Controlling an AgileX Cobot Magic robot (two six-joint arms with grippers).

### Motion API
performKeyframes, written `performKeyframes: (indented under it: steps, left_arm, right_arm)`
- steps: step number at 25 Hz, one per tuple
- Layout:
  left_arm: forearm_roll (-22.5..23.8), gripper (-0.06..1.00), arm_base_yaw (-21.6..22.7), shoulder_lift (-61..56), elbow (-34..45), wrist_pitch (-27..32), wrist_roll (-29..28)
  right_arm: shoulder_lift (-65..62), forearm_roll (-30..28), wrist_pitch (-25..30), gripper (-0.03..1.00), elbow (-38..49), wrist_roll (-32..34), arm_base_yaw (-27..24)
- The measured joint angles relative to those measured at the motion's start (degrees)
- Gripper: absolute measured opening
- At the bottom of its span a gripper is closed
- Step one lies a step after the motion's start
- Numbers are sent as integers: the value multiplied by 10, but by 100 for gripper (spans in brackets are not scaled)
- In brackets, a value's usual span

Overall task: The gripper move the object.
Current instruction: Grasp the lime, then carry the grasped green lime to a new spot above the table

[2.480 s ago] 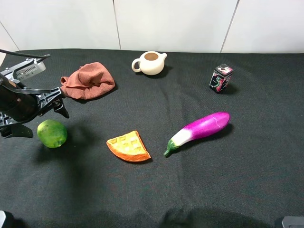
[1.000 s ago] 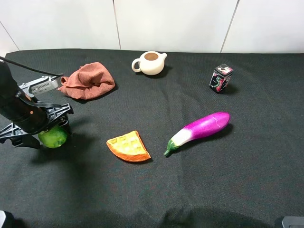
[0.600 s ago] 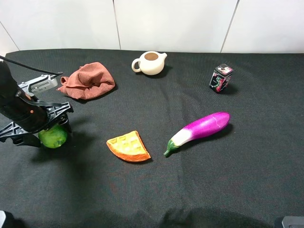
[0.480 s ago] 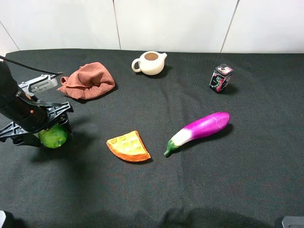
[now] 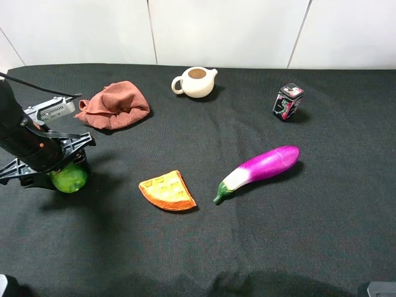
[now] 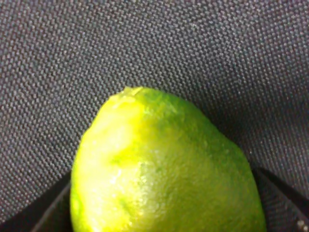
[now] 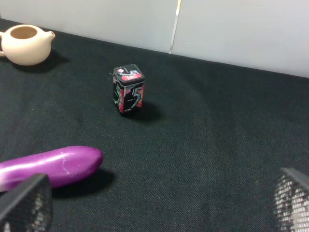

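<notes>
The object, a small bright green lime (image 5: 72, 179), lies on the black cloth at the far left. My left gripper (image 5: 54, 172) is down over it with a dark finger on each side. In the left wrist view the lime (image 6: 164, 169) fills the lower middle of the frame, and both fingers (image 6: 46, 210) press against its sides. The gripper is shut on it, and the lime still rests on the cloth. My right gripper (image 7: 159, 203) is open and empty, raised well above the table, with its mesh pads (image 7: 26, 203) wide apart.
A rust-brown cloth (image 5: 116, 104) lies behind the lime. A cream teapot (image 5: 197, 81) stands at the back middle and a small patterned tin (image 5: 288, 101) at the back right. An orange wedge (image 5: 167, 190) and a purple eggplant (image 5: 263, 166) lie mid-table.
My left gripper came down over the lime until its fingers straddled it. Over the last half second it has barely moved. The lime has stayed in place.
</notes>
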Motion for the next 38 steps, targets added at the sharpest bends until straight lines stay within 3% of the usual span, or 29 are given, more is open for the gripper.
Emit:
performKeyframes:
  steps: [7,18,25,38]
  left_arm:
    - [2,73,0,0,0,-11,6]
    - [4,73,0,0,0,-11,92]
    - [4,73,0,0,0,-6,110]
    - [41,73,0,0,-57,60,147]
  right_arm:
    - [0,0,0,69,0,0,0]
    - [0,0,0,69,0,0,0]
    - [0,0,0,69,0,0,0]
    - [0,0,0,69,0,0,0]
